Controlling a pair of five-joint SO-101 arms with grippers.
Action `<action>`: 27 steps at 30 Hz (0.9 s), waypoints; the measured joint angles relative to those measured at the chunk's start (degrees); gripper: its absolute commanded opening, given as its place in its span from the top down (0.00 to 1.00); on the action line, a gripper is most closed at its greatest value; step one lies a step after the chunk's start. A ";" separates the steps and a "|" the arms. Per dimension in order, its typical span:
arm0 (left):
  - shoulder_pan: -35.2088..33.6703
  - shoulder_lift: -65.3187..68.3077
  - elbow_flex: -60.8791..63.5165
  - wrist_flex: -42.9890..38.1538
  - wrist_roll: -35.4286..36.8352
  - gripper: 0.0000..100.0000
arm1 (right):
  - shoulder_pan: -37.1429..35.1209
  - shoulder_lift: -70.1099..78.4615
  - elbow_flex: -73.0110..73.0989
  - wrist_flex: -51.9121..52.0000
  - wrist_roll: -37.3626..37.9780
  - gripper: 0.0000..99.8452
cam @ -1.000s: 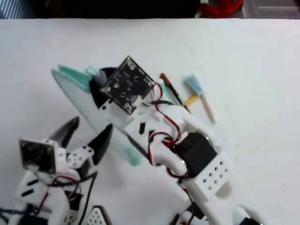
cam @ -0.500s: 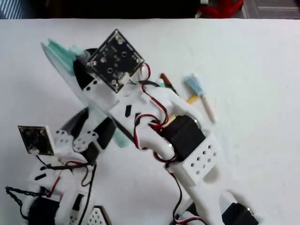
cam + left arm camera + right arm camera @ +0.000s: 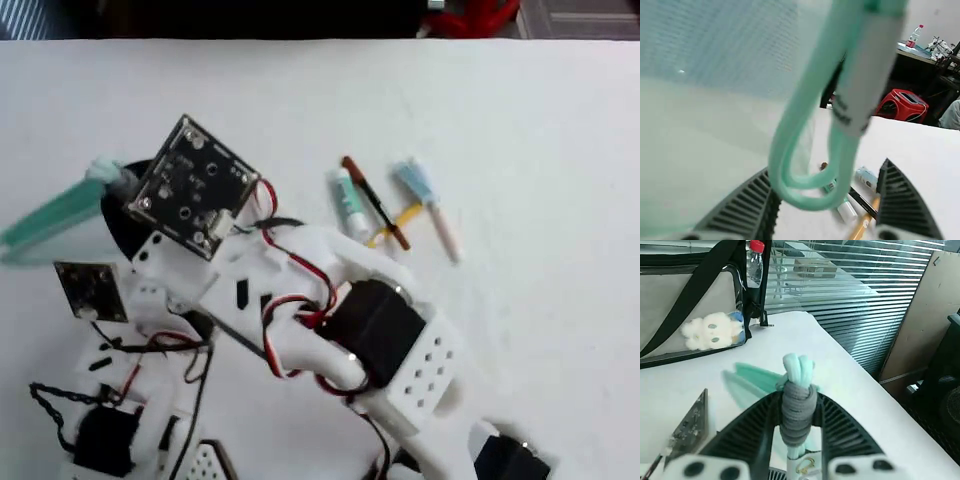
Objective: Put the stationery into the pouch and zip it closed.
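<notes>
The mint-green mesh pouch (image 3: 45, 222) hangs tilted at the far left, off the table. My right gripper (image 3: 118, 186) is shut on the pouch's pull loop (image 3: 798, 407), a mint cord wrapped in grey, with the pouch (image 3: 752, 377) trailing behind it. In the left wrist view the pouch (image 3: 715, 100) and its cord loop (image 3: 805, 165) hang close, between the spread fingers of my open left gripper (image 3: 826, 172). The stationery lies on the table: a mint and white stick (image 3: 348, 200), a brown pencil (image 3: 375, 205), a yellow piece (image 3: 396, 222) and a blue-capped pen (image 3: 428, 205).
My right arm (image 3: 360, 330) stretches from the front right across to the left, over my left arm (image 3: 110, 400) at the front left. A clear bag with a plush toy (image 3: 710, 330) stands on the table. The white table (image 3: 540, 150) runs wide to the right.
My right arm has swung left with the pull loop in its grip, dragging the pouch left and lifting it. My left arm has shifted under the right arm.
</notes>
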 measured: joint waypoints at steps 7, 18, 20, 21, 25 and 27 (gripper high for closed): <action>-10.37 0.09 0.00 0.09 0.09 0.73 | 5.19 0.00 0.00 0.00 0.00 0.98; -21.54 -0.26 -11.52 14.07 -5.10 0.73 | 17.93 0.00 -0.35 1.93 0.09 0.98; -23.12 -0.26 -12.66 13.27 -5.27 0.73 | 17.58 0.00 -0.35 3.96 1.41 0.98; -23.74 -0.26 -12.66 12.22 -5.27 0.73 | 17.05 0.00 -0.35 5.01 2.29 0.98; -23.47 -0.26 -9.14 5.27 -5.27 0.73 | 12.75 -1.23 -0.35 8.44 4.48 0.98; -22.24 -0.26 -5.54 1.76 -5.27 0.73 | 9.67 -3.69 -0.35 9.49 4.75 0.98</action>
